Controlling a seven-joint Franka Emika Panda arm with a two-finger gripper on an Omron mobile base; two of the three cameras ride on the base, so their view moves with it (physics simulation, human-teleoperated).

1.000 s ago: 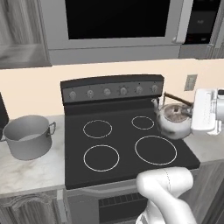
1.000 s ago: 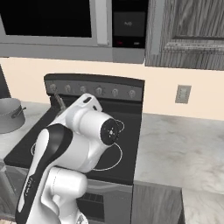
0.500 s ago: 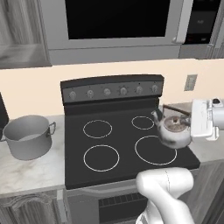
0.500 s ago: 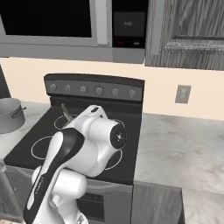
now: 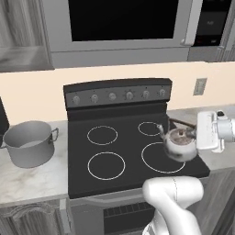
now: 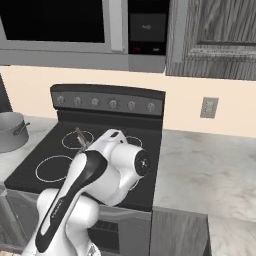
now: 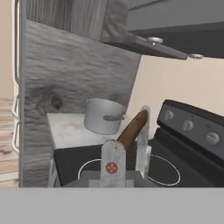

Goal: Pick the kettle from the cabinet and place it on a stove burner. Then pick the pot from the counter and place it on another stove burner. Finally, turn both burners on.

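Observation:
My gripper is shut on the thin dark handle of the small silver kettle, reaching in from the right. The kettle hangs low over the right part of the front right burner; I cannot tell whether it touches the glass. In the hand view the brown handle runs between my fingertips. The front left burner is bare. The grey pot stands on the pale counter left of the cooktop, also visible as the pot. The dark wood-grain cabinet is up on the right.
A row of knobs lines the stove's back panel. A silver microwave hangs above the stove. A wall socket sits right of the stove. My own arm covers much of the cooktop in the right base view.
The gripper has carried the kettle down and toward the stove's front, from beside the back right circle to over the front right burner. The pot has not moved.

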